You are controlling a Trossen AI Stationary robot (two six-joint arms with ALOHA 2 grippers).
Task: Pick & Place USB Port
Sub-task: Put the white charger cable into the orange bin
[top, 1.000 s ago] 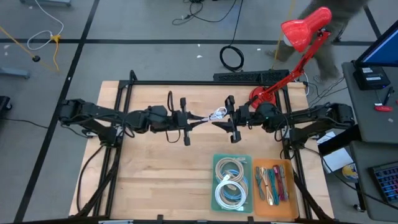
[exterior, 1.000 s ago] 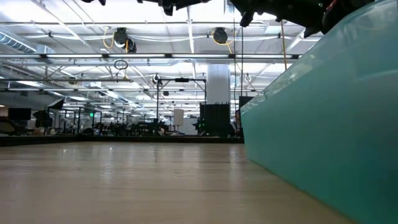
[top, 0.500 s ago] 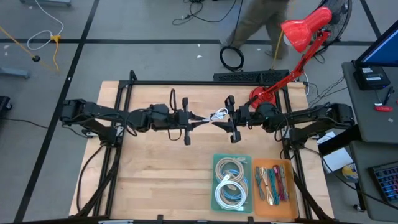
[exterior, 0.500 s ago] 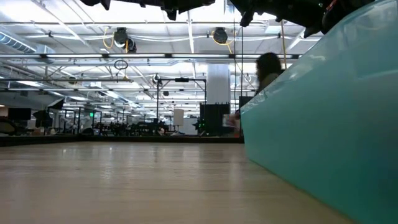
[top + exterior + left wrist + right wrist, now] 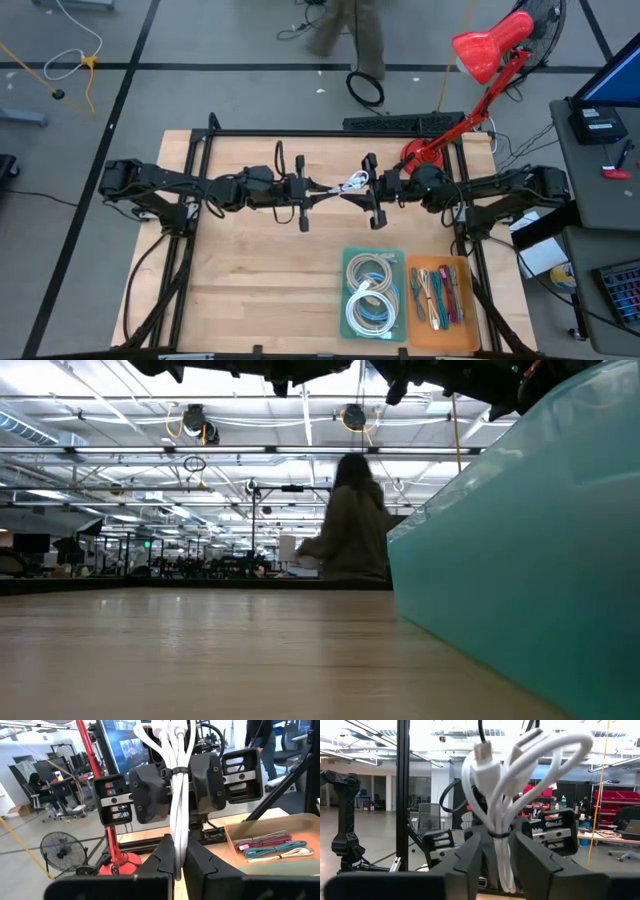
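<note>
A white USB cable [image 5: 346, 184], coiled and bound by a black tie, hangs in the air over the middle of the table between both grippers. My left gripper [image 5: 322, 190] reaches in from the table's left and my right gripper [image 5: 354, 193] from the right; their tips nearly meet. The left is shut on the bundle; the right is still closing on it. The left wrist view shows the cable [image 5: 179, 795] running from my left fingers up past the tie [image 5: 179, 771] into the right gripper's fingers behind. In the right wrist view the loops and plugs [image 5: 520, 755] stand above my right fingers. My left gripper pinches the cable bundle's strands [image 5: 179, 851] between its two fingers, coming level from the table's left. The bundle is lifted clear of the table. My right gripper has the bundle just below the black tie [image 5: 501, 851] between its two fingers, level from the table's right; the loops stick out beyond them.
A teal bin [image 5: 373, 293] with coiled cables and an orange bin [image 5: 440, 295] with coloured cables sit near the table's near edge, right of centre. A red desk lamp [image 5: 480, 60] stands at the far right corner. A person [image 5: 350, 25] walks beyond the far edge.
My left gripper has hardly moved and stays shut on the cable. The person behind the table has walked from right to left. The cable stays lifted in place.
</note>
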